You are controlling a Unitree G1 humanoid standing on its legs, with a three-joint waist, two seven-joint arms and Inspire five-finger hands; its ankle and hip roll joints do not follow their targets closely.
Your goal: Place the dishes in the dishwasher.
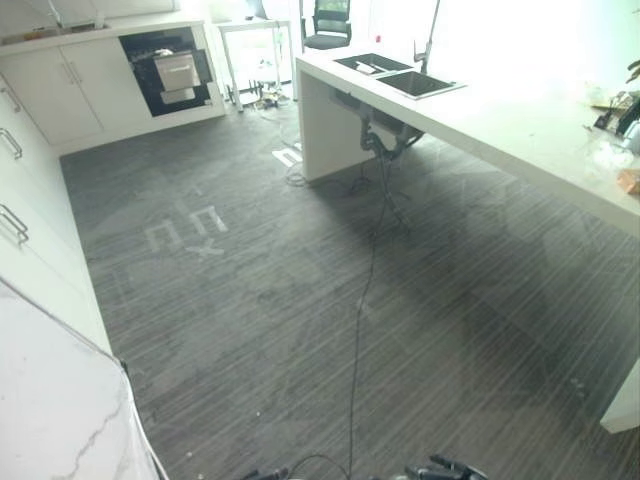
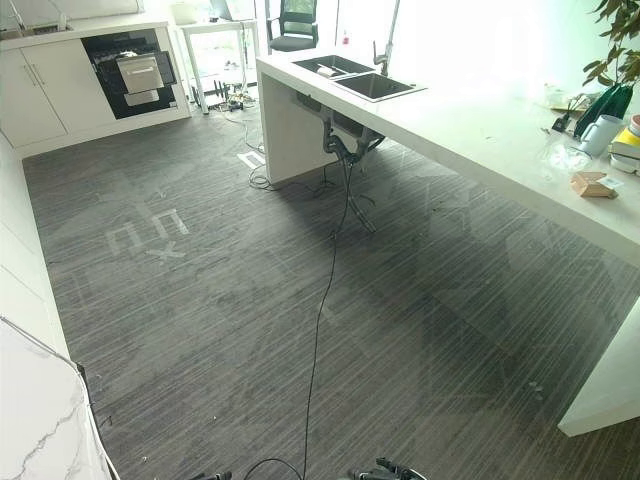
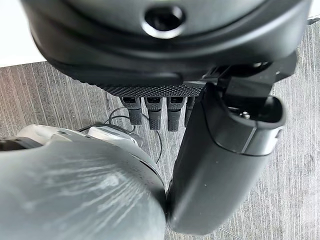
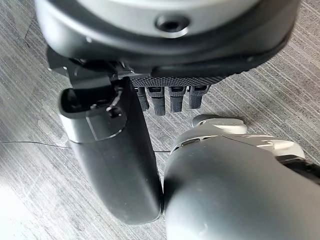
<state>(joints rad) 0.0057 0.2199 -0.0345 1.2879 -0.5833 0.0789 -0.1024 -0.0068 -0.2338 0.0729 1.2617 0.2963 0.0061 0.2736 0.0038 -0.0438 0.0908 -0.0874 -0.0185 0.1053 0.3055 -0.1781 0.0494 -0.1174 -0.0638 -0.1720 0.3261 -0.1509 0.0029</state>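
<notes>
Left hand (image 3: 210, 150) and right hand (image 4: 115, 160) hang empty (fingers apparently relaxed, uncurled).

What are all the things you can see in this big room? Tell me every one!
Dishwasher: one, dark and open, set in the white cabinets at the far wall.
Sink: one, dark double basin, far end of the white counter.
Tap: one, metal, behind the sink.
Office chair: one, dark, at the far wall.
Small table: one, white, beside the dishwasher.
Plant: one, green, near end of the counter.
Mug: one, pale, beside the plant.
Floor: grey, striped.
Left hand: one, dark, fingers straight, hanging above the floor.
Right hand: one, dark, fingers straight, hanging above the floor.
</notes>
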